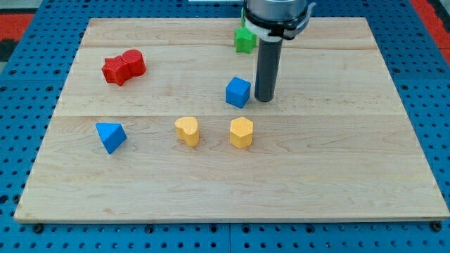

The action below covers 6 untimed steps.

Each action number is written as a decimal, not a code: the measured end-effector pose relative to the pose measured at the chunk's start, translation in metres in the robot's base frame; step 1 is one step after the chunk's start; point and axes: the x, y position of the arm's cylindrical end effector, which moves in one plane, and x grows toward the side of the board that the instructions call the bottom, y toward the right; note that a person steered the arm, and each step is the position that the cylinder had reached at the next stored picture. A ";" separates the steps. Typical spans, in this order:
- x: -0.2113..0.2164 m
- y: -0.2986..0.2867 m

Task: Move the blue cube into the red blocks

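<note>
The blue cube (238, 91) sits near the middle of the wooden board (351, 169). My tip (264, 99) stands just to the cube's right, close to or touching it. Two red blocks (124, 67) sit pressed together at the view's upper left, far left of the cube. The dark rod rises from the tip to the arm at the view's top.
A blue triangular block (111, 135) lies at the left. A yellow heart-like block (187, 130) and a yellow hexagonal block (241, 131) sit below the cube. A green block (244, 41) at the top is partly hidden by the arm.
</note>
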 end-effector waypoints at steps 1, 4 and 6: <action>-0.003 -0.043; 0.006 -0.158; -0.017 -0.192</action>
